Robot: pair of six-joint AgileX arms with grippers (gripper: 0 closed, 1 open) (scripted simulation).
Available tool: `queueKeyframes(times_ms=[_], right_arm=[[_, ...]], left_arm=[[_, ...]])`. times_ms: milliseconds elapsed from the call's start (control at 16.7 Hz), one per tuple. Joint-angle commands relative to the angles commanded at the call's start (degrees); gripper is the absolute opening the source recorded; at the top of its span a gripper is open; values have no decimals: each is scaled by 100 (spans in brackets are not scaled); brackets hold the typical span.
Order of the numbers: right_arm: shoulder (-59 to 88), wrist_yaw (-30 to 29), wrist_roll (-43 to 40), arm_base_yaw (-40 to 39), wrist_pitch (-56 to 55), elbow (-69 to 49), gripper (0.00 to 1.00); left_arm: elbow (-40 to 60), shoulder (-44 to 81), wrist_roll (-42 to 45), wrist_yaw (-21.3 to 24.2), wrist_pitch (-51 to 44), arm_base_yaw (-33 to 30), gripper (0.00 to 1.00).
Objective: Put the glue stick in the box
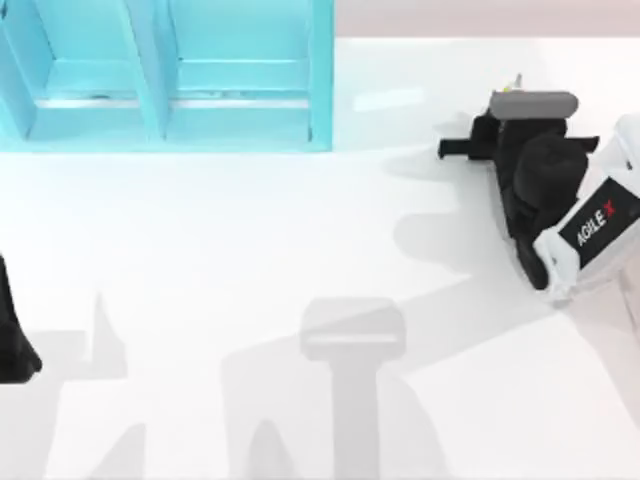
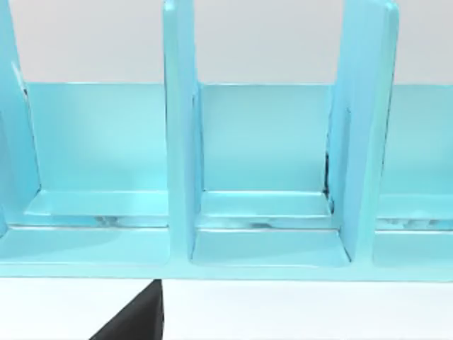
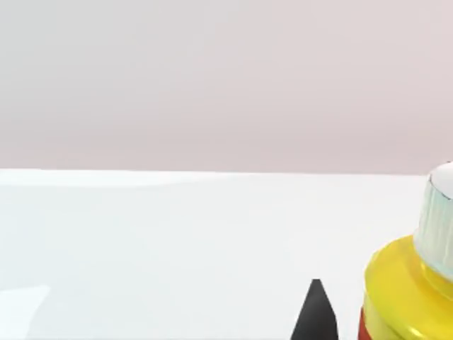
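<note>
Here the glue stick (image 3: 407,290) stands on the far right of the white table (image 1: 250,260), just beside the right gripper (image 1: 497,128); I cannot tell its finger state. Reach step, I judge; next, close on it, carry left to the blue box (image 1: 170,110). Left gripper (image 1: 15,345) parked near left.

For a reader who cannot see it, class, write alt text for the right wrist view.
A yellow glue stick with a white ribbed cap and a strip of red label stands at the picture's edge, close to the camera on a white table. One dark fingertip of the right tool pokes up beside it, apart from it, with a plain pale wall behind.
</note>
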State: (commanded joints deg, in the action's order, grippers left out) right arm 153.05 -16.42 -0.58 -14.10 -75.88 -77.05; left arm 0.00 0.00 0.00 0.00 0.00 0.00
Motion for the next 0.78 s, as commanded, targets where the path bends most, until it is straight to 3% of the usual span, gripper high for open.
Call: queueKeyframes(times_ms=[300,780], right_arm=[[-106,0,5,-15,94,52,0],[-1674,8,21,-19,1205,407,0]], left_arm=[[0,0,0,0,0,0,100],[0,0,0,0,0,0,100]])
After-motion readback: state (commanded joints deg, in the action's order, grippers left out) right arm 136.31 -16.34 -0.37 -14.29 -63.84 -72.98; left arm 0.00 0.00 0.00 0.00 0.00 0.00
